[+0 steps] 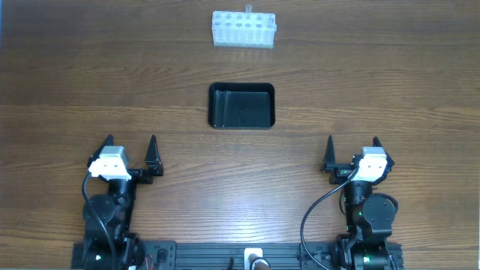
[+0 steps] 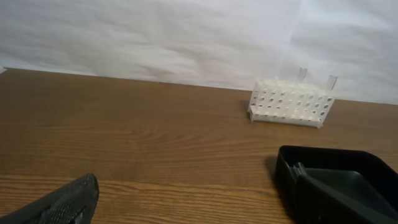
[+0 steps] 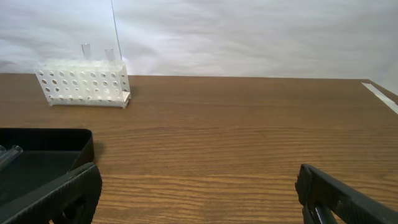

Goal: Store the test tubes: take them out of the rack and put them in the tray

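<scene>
Jaws of the left gripper (image 1: 130, 144): wide apart, nothing between them, set close to its own base at the left of the wooden table (image 1: 67, 67). Jaws of the right gripper (image 1: 352, 144): likewise wide apart and holding nothing, close to its base at the right. Black tray (image 1: 241, 86): on the table farther out from the bases, midway between the two grippers, well apart from both. White test tube rack (image 1: 244, 31): upright on the table beyond the tray, separate from it, farthest from either arm. Test tubes (image 2: 303, 74): two clear ones stand upright in the rack, rising above its top, well away from both sets of jaws. Clear tube-like end (image 3: 9, 150): lies inside the tray, too little seen to be sure
</scene>
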Tool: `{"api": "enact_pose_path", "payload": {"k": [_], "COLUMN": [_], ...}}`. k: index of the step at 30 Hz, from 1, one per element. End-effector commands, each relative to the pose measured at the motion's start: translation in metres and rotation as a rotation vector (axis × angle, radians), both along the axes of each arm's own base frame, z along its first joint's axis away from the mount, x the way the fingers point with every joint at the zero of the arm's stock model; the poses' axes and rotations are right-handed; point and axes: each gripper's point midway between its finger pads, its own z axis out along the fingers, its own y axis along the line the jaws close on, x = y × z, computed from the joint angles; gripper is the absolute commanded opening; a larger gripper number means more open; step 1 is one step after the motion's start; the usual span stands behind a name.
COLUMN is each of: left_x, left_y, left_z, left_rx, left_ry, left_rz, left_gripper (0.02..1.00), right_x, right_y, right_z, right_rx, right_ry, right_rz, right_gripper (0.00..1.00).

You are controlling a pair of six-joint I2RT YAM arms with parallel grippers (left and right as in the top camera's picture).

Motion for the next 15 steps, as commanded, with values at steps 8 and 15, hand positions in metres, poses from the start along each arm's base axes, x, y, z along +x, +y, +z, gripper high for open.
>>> {"api": "enact_pose_path", "payload": {"k": [8, 15], "left_x": [-0.0003, -0.0003], "left_y": [-0.0014, -0.0014], "left_z": [-0.0007, -0.0007], "left_rx": [0.017, 0.017], "left_ry": [-0.003, -0.003], "left_rz": [-0.012, -0.012], "left_gripper": [1.000, 0.998], "right_x": [-0.0003, 0.0029], "right_y": [0.0020, -0.0017], "right_z": [-0.0011, 0.0060], "right_rx": [0.007, 0.012], "right_ry": [-0.002, 0.011], "right_rz": [0.009, -0.013], "right_gripper": [0.993, 0.991]}}
